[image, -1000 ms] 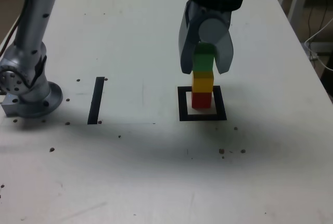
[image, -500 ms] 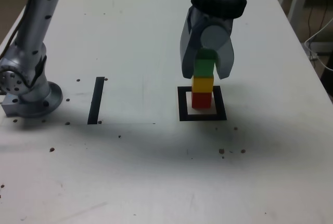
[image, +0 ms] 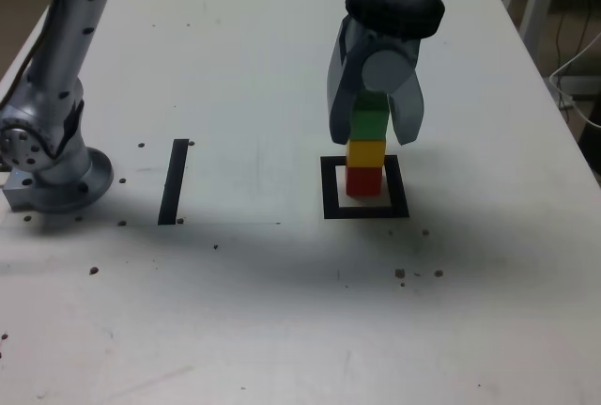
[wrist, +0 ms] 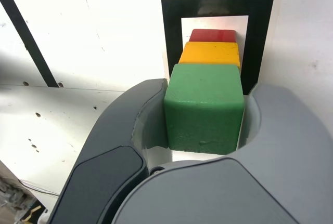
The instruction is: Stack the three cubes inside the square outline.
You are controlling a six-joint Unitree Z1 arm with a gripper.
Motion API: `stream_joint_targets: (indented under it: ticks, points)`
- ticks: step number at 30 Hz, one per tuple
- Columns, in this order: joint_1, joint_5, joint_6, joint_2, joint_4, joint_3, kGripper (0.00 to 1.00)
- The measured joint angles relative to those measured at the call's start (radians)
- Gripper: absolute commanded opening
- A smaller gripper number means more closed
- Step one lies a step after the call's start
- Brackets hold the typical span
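A: Where's the stack rn?

B: All three cubes sit in one column inside the square outline (image: 366, 188), right of table centre in the exterior view. Red cube (image: 364, 180) at the bottom on the white interior, yellow cube (image: 366, 153) on it, green cube (image: 369, 119) on top. Looks fairly plumb from both cams.

A: And the gripper?

B: Your gripper (image: 376, 132) straddles the green cube. In the wrist view there's a thin gap btw the cube and the jaw on one side, while the other side looks flush. So I can't tell if it's let go or is lightly pinching; I'd guess you're mid-release.

A: So which step?

B: Last one imo: placing done, letting go in hand. Nothing left to fetch.

A: Next move?

B: Spread the jaws till both pads clear the green cube, then lift straight up, no sideways drift. A dragging pad could tip the top cube or shear the column. Black tape strip (image: 174, 180) and the arm base (image: 52, 156) are well off to the left, no obstacle.
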Motion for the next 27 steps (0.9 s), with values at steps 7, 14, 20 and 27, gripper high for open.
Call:
stream_joint_targets:
  ticks: [7,14,20,27]
  points:
    - [0.005,0.004,0.004,0.000,-0.003,0.015,0.84]
    - [0.009,0.045,-0.019,-0.066,-0.003,0.062,0.84]
    - [0.012,0.075,-0.042,-0.161,0.000,0.120,0.84]
    - [0.036,0.086,-0.047,-0.256,0.001,0.216,0.84]
